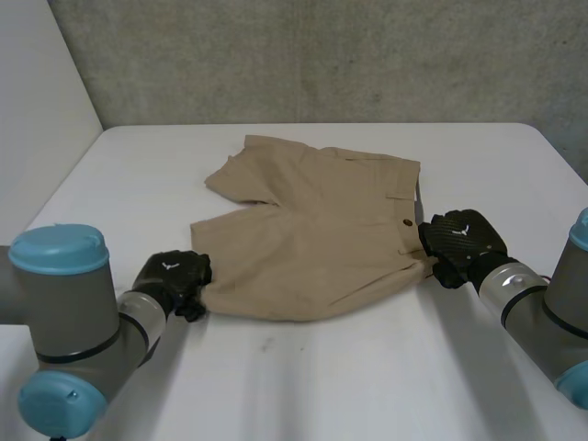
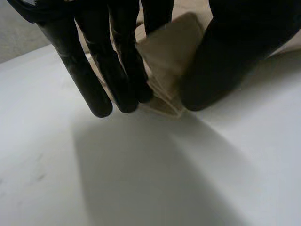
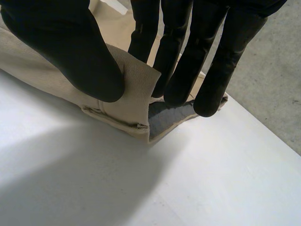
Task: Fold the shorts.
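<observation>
While the tan shorts (image 1: 312,230) lie on the white desk (image 1: 303,386), we pinch a leg corner with our left hand (image 1: 175,280) and the waistband end with our right hand (image 1: 464,241).

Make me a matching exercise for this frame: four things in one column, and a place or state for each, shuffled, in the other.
Column one:
1. left hand
2. right hand
3. button
4. table

Column two:
a. white, lying under the shorts
b. pinching the waistband end between thumb and fingers
c. pinching a leg hem corner between thumb and fingers
d. brown, on the shorts' front near the waist

Pairs: 1-c, 2-b, 3-d, 4-a
</observation>
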`<action>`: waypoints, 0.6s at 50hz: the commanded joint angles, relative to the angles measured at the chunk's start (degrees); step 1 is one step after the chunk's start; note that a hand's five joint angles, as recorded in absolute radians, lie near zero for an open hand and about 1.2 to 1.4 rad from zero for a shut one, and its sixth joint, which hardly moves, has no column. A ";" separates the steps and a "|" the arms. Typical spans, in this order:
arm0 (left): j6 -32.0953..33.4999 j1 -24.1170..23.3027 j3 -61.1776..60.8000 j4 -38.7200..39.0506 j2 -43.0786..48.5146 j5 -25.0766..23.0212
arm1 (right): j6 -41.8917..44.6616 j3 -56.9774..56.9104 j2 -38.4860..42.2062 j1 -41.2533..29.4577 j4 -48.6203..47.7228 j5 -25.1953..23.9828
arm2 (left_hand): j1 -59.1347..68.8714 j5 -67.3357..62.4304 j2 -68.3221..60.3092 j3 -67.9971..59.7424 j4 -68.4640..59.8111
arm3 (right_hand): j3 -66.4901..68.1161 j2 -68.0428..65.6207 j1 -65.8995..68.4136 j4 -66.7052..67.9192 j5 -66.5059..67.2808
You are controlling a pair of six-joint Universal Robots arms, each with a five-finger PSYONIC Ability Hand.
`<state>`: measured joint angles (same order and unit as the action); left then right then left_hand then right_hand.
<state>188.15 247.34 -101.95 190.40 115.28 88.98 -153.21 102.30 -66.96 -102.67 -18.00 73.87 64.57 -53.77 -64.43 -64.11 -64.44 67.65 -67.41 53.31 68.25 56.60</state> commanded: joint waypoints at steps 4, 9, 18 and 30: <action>1.87 0.60 -0.35 -2.92 -7.51 0.05 | 1.68 -2.02 -2.90 -0.25 10.68 -0.13 | 15.43 -16.23 -15.57 -15.89 -15.56 | 12.35 -12.59 26.69 11.75 13.40; 5.99 -0.19 -3.60 -12.14 -15.08 -0.30 | 9.32 -4.39 -6.43 -0.08 24.74 -0.13 | 15.43 -16.23 -15.57 -15.89 -15.56 | 12.35 -12.59 26.69 11.75 13.40; 11.36 -2.21 -8.52 -28.14 -24.31 -0.56 | 23.12 -3.96 -9.67 0.54 40.48 1.80 | 15.43 -16.23 -15.57 -15.89 -15.56 | 12.35 -12.59 26.69 11.75 13.40; 12.15 -6.52 -11.45 -29.48 -23.09 -0.30 | 29.46 0.97 -10.91 0.01 44.11 2.51 | -26.17 25.37 26.03 25.71 26.04 | 12.35 -12.59 26.69 11.75 13.40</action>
<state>200.33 241.78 -114.67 159.16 90.09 88.49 -125.18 101.37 -77.95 -102.12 27.90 76.51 64.10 -55.24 -67.98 -67.51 -68.03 67.65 -67.41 54.23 68.26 56.61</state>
